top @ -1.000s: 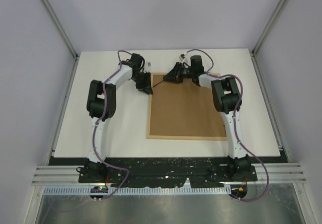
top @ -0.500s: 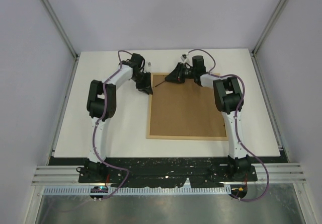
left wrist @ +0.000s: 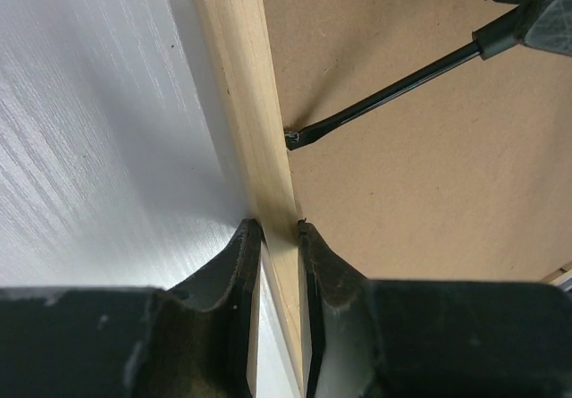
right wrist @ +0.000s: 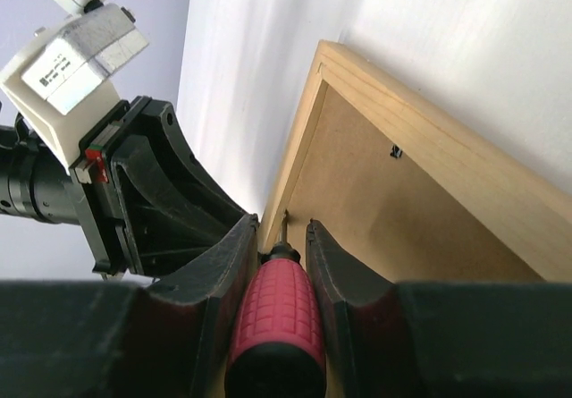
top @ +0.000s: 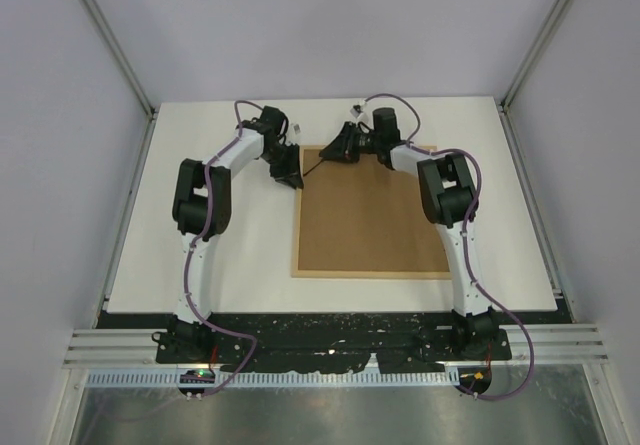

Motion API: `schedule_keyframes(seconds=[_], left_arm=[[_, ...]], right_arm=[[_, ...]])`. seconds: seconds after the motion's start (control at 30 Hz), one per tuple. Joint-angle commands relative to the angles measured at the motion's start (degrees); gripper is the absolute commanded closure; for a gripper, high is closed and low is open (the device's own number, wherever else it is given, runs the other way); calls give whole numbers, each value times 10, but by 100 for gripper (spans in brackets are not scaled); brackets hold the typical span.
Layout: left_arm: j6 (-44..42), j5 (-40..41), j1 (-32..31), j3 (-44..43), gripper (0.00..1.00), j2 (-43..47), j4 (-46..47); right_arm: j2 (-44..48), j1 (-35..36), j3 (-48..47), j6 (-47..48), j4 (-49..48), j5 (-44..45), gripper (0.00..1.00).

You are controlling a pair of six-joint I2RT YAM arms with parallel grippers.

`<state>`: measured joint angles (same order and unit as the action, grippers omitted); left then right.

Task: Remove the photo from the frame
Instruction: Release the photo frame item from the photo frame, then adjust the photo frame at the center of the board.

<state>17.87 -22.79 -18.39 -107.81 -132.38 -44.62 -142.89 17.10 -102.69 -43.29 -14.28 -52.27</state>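
Left gripper (left wrist: 277,230) pinches the left wooden rail (left wrist: 246,103) of the frame (top: 372,215) between its 2 dark fingers, close to the far-left corner. The right gripper (right wrist: 283,230) is clamped around the red handle of a screwdriver (right wrist: 275,322). On the white table (top: 255,245) the frame lies flat, back up and right of centre, with its brown fibreboard back panel (left wrist: 411,201) facing the cameras inside the light-wood border. Both arms reach to that far-left corner. The screwdriver's black shaft slants down from the right gripper. Its flat tip sits at the seam where the back panel meets the left rail, just beyond the left gripper's fingers. 1 small dark tab (right wrist: 395,153) shows on the panel beside the far rail.
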Motion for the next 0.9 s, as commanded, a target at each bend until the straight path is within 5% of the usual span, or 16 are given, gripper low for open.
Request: schedule_keyframes(seconds=[0.0,0.37,0.6,0.87], left_arm=[[1,-16,-18,2,83,14,-6],[-1,-9,-24,8,85,17,-4],[-5,-2,-24,11,84,21,-7],[-9,-2,-5,-20,49,29,-21]], right_arm=[[-10,27,-48,8,14,-2,92],[8,90,-190,100,186,52,92],[41,94,-179,145,247,81,92],[152,-2,-81,239,292,33,92]])
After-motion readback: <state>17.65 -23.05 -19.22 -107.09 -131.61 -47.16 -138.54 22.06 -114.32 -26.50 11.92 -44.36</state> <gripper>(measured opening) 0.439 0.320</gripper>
